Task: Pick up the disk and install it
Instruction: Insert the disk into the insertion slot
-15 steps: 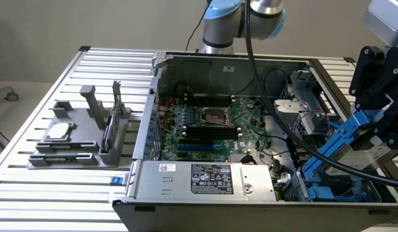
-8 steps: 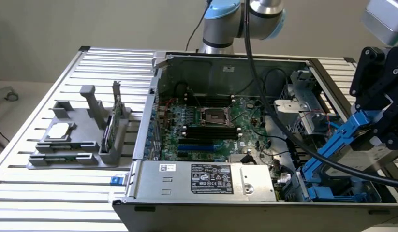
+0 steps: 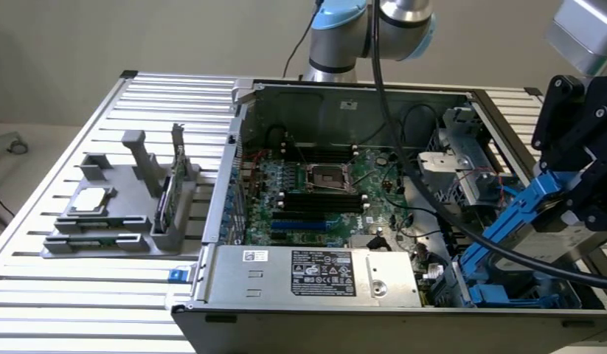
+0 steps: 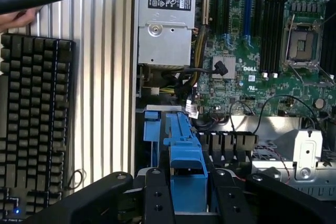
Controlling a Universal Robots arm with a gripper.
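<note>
— Gripping what?
— Clenched on the disk (image 3: 515,214); from the wrist, black fingers (image 4: 157,198) pressed against both sides of its blue carrier.
— Held where?
— Up in the gripper (image 3: 571,210) at the exterior view's right, over the corner of the open computer case (image 3: 362,87) nearest the camera; tilted, lower end down toward the blue drive bay (image 3: 495,295); touching it or just clear, impossible to tell.
— Label legible?
— Cannot be made out; metal body mostly hidden behind gripper and carrier; gripper itself cut off by the frame edge.
— Inside the case?
— Motherboard (image 3: 323,188) lying flat, crossed by a black cable (image 3: 380,66) covering part of it; power supply (image 3: 313,271) along the near side; wiring beside the bay too tangled to sort out.
— Outside it?
— On the slatted table (image 3: 87,295), well apart at the exterior view's left, a grey fixture (image 3: 96,247) with a processor chip (image 3: 91,199) lying flat and a green card (image 3: 165,203) standing on edge; seen from the wrist, a keyboard (image 4: 34,124) beside the case, cut off at the edge, and a person's hand (image 4: 18,3) partly behind the cable.
</note>
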